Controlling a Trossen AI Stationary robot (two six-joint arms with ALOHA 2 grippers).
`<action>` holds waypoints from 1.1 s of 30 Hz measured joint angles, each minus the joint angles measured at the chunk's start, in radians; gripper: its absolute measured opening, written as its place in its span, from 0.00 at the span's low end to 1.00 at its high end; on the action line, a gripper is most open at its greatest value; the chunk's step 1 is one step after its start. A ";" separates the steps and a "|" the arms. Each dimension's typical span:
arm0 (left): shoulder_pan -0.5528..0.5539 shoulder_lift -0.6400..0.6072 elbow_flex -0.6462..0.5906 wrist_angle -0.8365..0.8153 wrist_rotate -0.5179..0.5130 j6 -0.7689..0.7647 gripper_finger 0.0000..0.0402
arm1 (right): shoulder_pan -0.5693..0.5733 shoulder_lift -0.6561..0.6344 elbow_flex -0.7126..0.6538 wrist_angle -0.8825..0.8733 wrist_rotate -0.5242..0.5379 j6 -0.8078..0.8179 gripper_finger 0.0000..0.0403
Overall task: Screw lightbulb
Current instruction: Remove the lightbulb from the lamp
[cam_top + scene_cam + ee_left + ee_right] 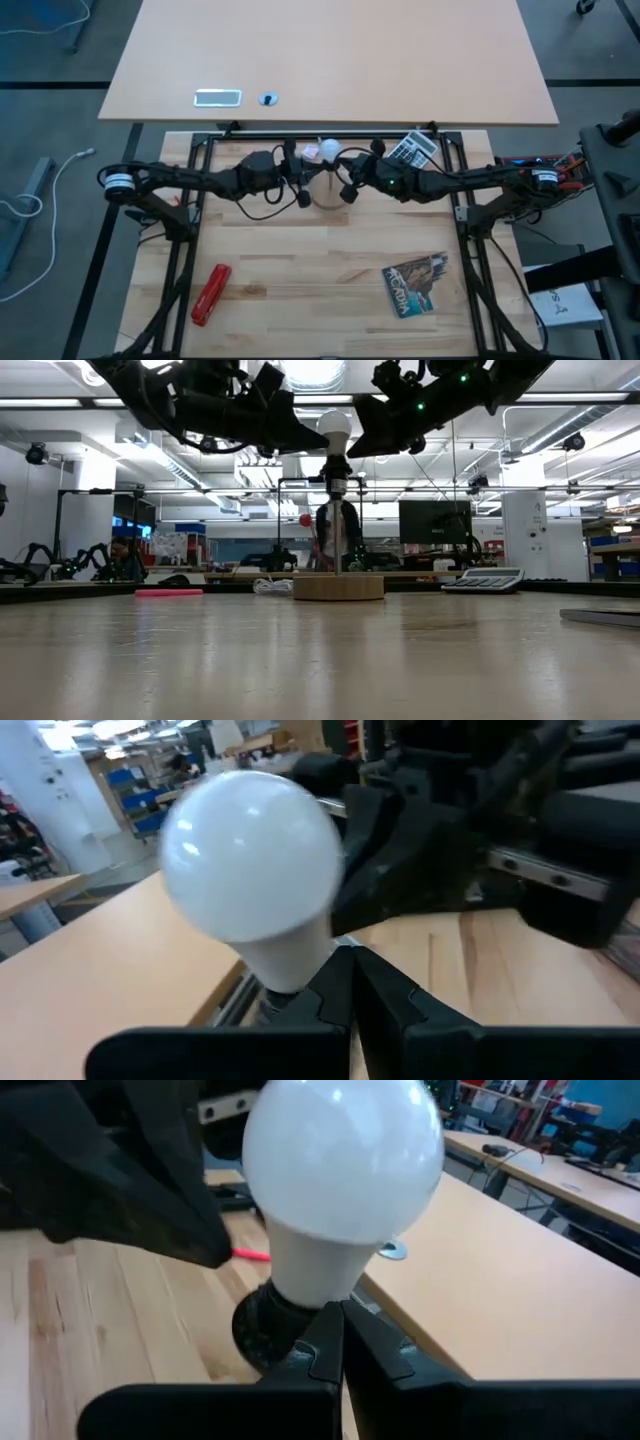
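Lightbulb (334,426) is sitting upright on top of the black socket (336,485), which stands on the round wooden disc (338,587) near the back of the surface (320,290), roughly in the middle between both arms. Can't tell from here how deep the silvery base is threaded in. Left end effector (345,990) is clenched shut with nothing in it, its tips right by the bulb's neck; right end effector (340,1345) is the same deal from the other side, shut and empty, just beside the neck. So neither one has a grip on the bulb right now. What worries me: with both sets of fingers parked that close, any sideways nudge could tip the disc or cock the bulb in the threads, and cross-threading would jam it. Also smooth glass plus narrow fingers means a twist could just slip. Calculator (413,150) sits just behind the right arm, red stapler-looking thing (210,293) and a booklet (418,284) are well clear at the front.
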State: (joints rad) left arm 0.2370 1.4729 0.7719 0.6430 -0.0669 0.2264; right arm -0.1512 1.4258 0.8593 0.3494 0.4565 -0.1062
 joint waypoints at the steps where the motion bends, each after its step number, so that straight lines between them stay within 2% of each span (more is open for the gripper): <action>1: -0.002 -0.004 0.000 -0.016 -0.001 0.000 0.00 | 0.000 0.000 0.000 -0.008 0.001 0.000 0.00; 3: -0.006 -0.016 0.000 -0.062 -0.038 0.000 0.00 | 0.000 -0.005 0.000 -0.027 0.011 0.001 0.00; 6: -0.007 -0.022 0.000 -0.112 -0.185 0.013 0.00 | 0.005 -0.017 0.000 -0.056 0.015 0.024 0.00; 8: -0.005 -0.022 0.000 -0.124 -0.238 0.025 0.00 | 0.010 -0.025 0.000 -0.074 -0.003 0.044 0.00; 11: 0.000 -0.011 0.000 -0.077 -0.229 0.048 0.00 | 0.012 -0.027 0.000 -0.045 -0.082 0.063 0.00; 13: 0.001 -0.004 0.000 -0.040 -0.228 0.069 0.00 | 0.012 -0.025 0.000 -0.006 -0.097 0.061 0.00; 22: 0.009 0.012 0.000 0.025 -0.120 0.084 0.00 | 0.007 -0.018 0.000 0.030 -0.087 0.035 0.00; 27: 0.012 0.027 0.000 0.074 -0.024 0.080 0.00 | 0.007 -0.018 0.000 0.030 -0.030 0.026 0.00; 33: 0.007 0.031 0.000 0.078 -0.019 0.053 0.00 | 0.007 -0.018 0.000 0.029 -0.025 0.014 0.00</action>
State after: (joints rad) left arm 0.2439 1.5036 0.7719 0.7211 -0.0854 0.2792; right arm -0.1444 1.4075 0.8597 0.3787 0.4318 -0.0920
